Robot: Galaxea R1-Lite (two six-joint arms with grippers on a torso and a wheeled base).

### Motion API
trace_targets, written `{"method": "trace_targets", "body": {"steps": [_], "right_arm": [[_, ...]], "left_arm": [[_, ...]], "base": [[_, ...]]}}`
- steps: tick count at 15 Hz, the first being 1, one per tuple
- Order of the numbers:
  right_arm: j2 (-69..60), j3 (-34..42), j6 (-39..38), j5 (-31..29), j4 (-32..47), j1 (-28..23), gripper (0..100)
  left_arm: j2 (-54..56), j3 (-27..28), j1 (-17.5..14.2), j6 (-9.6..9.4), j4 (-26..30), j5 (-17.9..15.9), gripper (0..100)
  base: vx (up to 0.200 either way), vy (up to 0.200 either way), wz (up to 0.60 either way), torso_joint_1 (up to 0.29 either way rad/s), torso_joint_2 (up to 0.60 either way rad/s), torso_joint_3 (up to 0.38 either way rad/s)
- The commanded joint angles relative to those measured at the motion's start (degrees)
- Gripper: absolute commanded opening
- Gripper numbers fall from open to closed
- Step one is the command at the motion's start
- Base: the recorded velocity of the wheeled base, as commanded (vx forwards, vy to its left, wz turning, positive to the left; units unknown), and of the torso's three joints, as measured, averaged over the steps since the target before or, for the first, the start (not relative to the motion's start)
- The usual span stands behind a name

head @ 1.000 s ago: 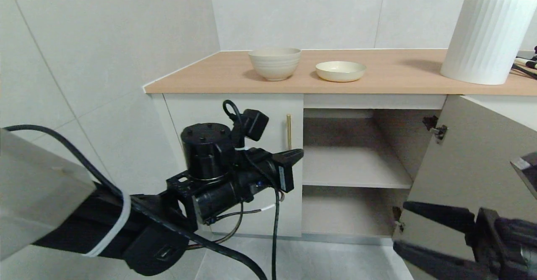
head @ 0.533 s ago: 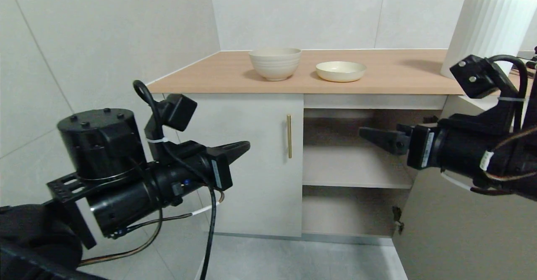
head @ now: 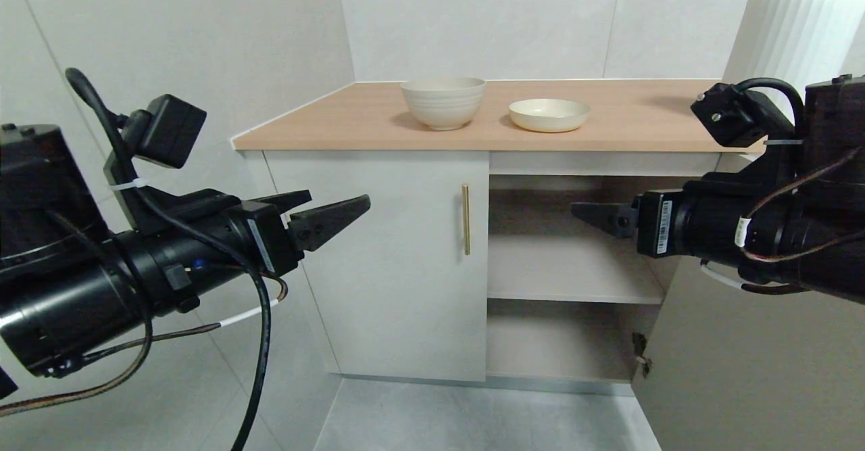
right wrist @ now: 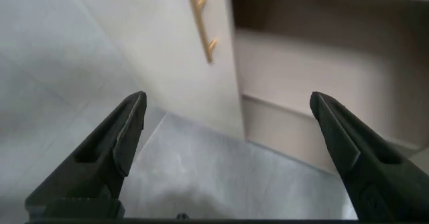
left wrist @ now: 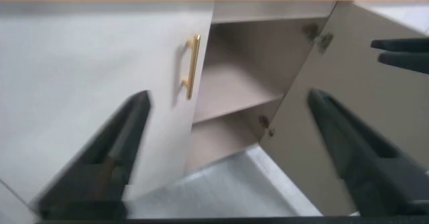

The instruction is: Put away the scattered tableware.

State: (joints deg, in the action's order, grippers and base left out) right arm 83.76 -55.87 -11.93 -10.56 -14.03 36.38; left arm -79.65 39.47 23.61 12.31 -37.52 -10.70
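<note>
A ribbed cream bowl (head: pixel 443 103) and a shallow cream dish (head: pixel 548 114) stand side by side on the wooden countertop (head: pixel 628 133). Both grippers hang in front of the cabinet, below counter height. My left gripper (head: pixel 336 206) is at the left, before the closed door, open and holding nothing (left wrist: pixel 228 96). At the right, my right gripper (head: pixel 595 216) points into the open compartment, with its fingers (right wrist: pixel 114 150) spread wide and nothing between them. The far-off right gripper fingers (left wrist: pixel 402 49) also show in the left wrist view.
The cabinet's left door is closed and has a gold handle (head: pixel 465 219); the right door (head: pixel 743 343) is swung open, showing a shelf (head: pixel 567 268). A tall white ribbed container (head: pixel 791 38) stands at the counter's right end. Grey floor (head: pixel 473 417) lies below.
My left arm has swung to the left and up, away from the cabinet's middle. My right arm has risen from the lower right corner to the level of the open compartment.
</note>
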Motion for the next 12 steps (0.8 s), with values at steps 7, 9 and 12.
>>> {"method": "trace_targets", "body": {"steps": [7, 9, 12], "right_arm": [[-6.51, -1.96, -0.19, -0.34, 6.65, 0.01, 100], [-6.51, -1.87, -0.19, -0.34, 6.65, 0.01, 100], [-7.47, -1.61, -0.37, 0.19, 6.47, 0.01, 100]], "left_arm": [[1.78, 0.60, 1.26, -0.27, 0.08, -0.02, 100], [1.78, 0.60, 1.26, -0.27, 0.17, -0.02, 100], [1.52, 0.96, 1.26, -0.18, 0.17, -0.02, 100]], "base": [[0.029, 0.000, 0.00, 0.001, 0.00, 0.000], [0.200, 0.000, 0.00, -0.002, 0.00, 0.002], [0.200, 0.000, 0.00, 0.009, 0.00, 0.002]]}}
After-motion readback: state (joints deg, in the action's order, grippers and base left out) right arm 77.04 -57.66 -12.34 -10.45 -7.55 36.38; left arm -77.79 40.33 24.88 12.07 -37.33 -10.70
